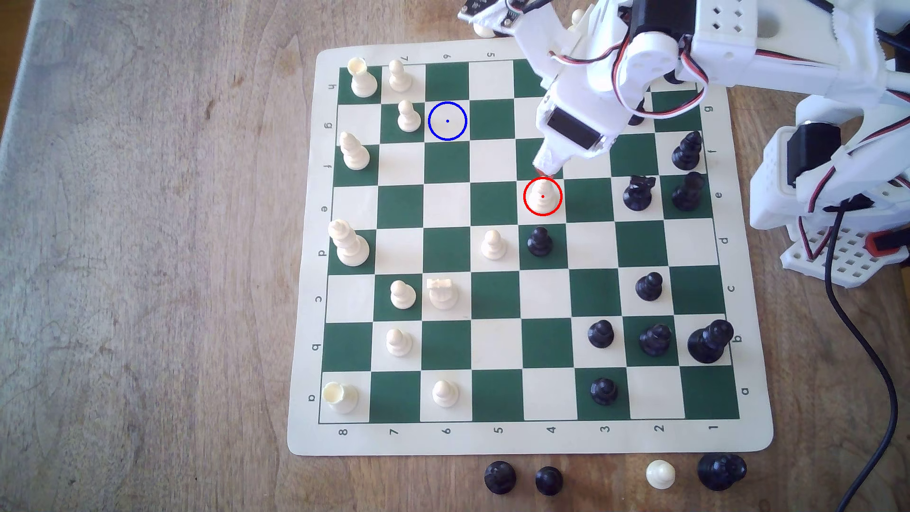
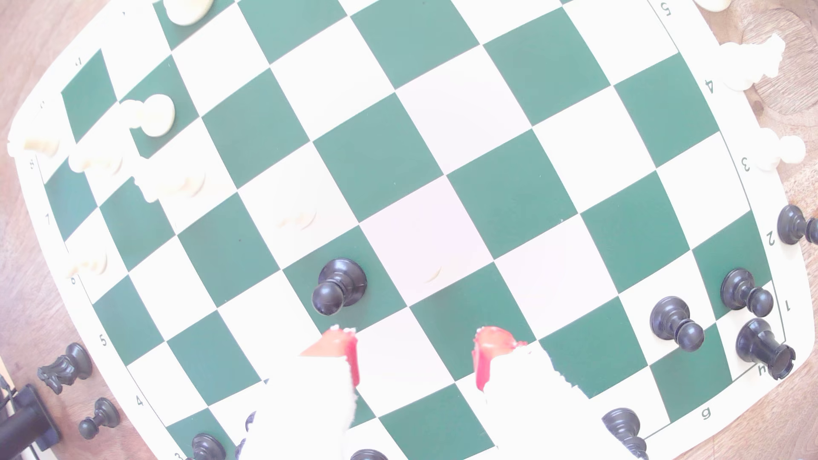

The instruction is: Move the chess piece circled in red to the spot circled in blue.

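Underneath, a worn wooden table point(image 1: 147, 246) carries a green-and-cream roll-up chessboard point(image 1: 532, 438) with captured pieces lined along its near edge. Red-ringed, the chess piece point(image 1: 542, 194) stands on a cream square mid-board; the fingers point(image 2: 416, 354) hover just above it, spread apart and empty. Left in the exterior view, the spot point(image 1: 447, 120) lies well apart.

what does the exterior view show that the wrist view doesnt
Exterior view: the red ring drawn around the white chess piece and the blue-ringed spot, further toward that view's left. Wrist view: the gripper open, its red pads apart above the board. Glare there makes the white piece too washed out to tell. Both: the green-and-white board and the black pawn on the square next to the ringed piece.
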Controlling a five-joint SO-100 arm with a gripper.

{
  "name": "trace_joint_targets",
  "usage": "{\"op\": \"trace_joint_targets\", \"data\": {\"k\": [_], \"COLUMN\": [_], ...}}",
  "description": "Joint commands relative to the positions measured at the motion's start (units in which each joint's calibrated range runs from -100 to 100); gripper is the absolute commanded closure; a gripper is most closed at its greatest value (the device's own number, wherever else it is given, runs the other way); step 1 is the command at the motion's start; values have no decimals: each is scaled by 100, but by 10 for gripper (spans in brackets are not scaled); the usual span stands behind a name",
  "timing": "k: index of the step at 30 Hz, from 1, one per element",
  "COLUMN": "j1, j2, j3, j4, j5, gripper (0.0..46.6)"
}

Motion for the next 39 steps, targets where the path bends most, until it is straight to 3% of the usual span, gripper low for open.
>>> {"op": "trace_joint_targets", "data": {"k": [1,4,7,17,29,39], "j1": [-84,-84,-116,-69,-22,-116], "j2": [111,255,442,892,1325,1792], "j3": [-369,-351,-415,-388,-469,-650], "j4": [-7,-15,-73,-400,-556,-630], "j5": [200,488,586,596,654,615], "gripper": [346,347,345,296,339,335]}}
